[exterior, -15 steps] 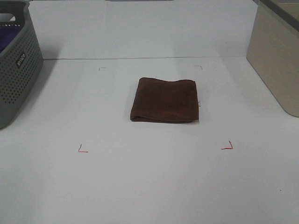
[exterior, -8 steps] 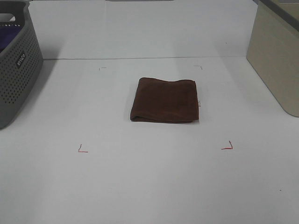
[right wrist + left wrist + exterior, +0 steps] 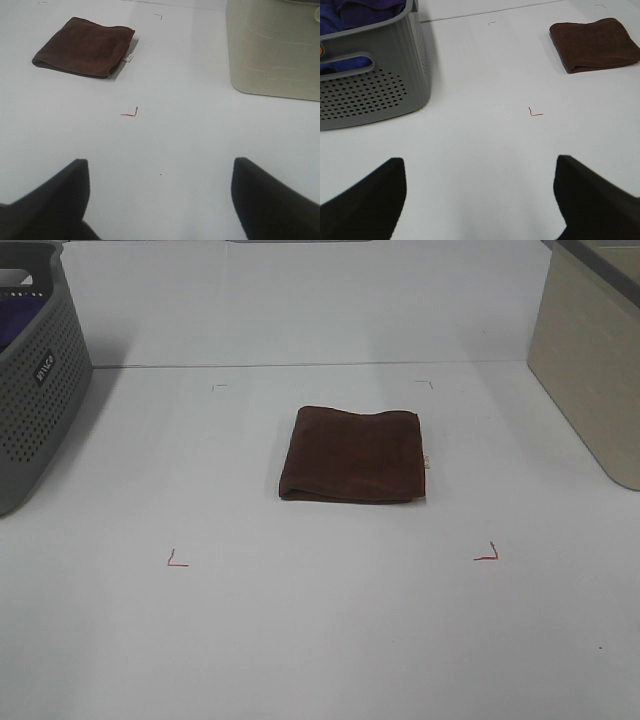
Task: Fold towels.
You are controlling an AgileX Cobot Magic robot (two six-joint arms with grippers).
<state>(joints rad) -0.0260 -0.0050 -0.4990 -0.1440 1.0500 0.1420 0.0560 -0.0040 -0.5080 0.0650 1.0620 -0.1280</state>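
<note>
Exterior high shows the towel (image 3: 352,454) already folded on the bench (image 3: 320,630), soft and floppy, so I'd pinch a corner; both tools wide open, empty.

You're looking at a lab-style robot test bench, not a home: a bare white tabletop (image 3: 320,640) with small red corner marks (image 3: 177,561) taped to bound a work zone, a grey perforated laundry basket (image 3: 35,390) on one side and a beige bin (image 3: 590,370) on the other.
</note>
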